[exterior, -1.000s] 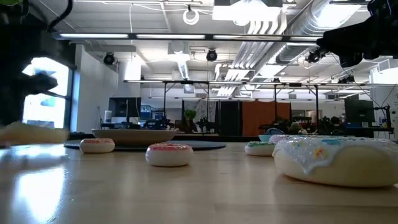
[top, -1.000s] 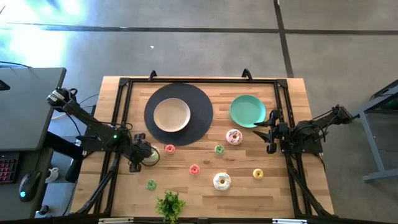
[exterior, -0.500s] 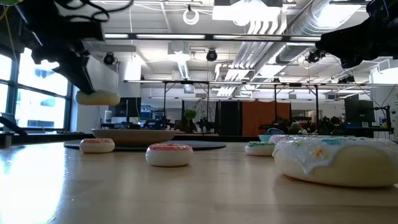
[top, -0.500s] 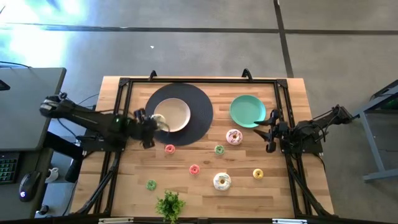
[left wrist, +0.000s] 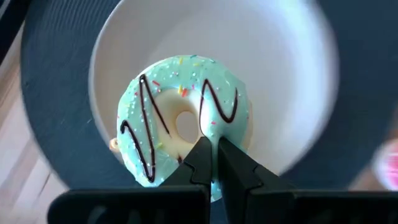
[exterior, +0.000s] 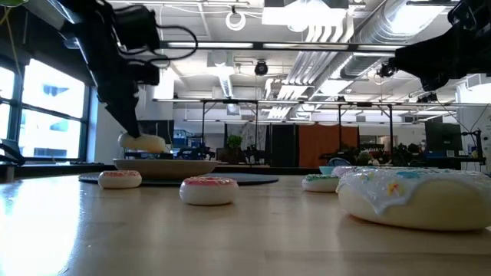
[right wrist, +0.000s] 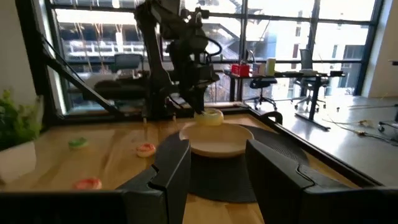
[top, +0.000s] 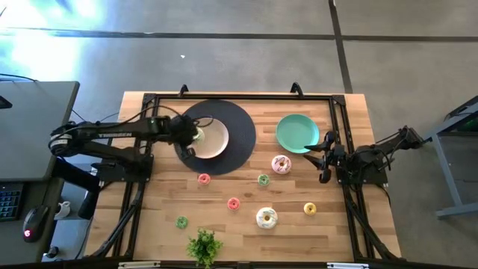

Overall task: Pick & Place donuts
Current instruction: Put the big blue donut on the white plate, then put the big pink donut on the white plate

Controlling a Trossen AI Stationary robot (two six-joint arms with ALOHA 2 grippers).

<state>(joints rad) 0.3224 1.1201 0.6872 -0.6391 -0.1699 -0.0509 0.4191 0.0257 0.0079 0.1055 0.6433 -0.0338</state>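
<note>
The left end effector (top: 193, 137) has swung farther over the beige plate (top: 216, 142) on the dark round mat (top: 243, 134), clenched on the green-iced donut (left wrist: 180, 121), which now hangs just above the plate's rim. The right end effector (top: 323, 158) stays released beside the teal plate (top: 297, 132).

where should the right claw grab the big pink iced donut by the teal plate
Grip one side of the ring from straight above, one finger in the hole and one outside the rim. The pink-iced sprinkled toy donut lies flat on the wooden table with its hole facing up, so the ring wall is probably its easiest narrow part to pinch. The right claw is open just beside it.
</note>
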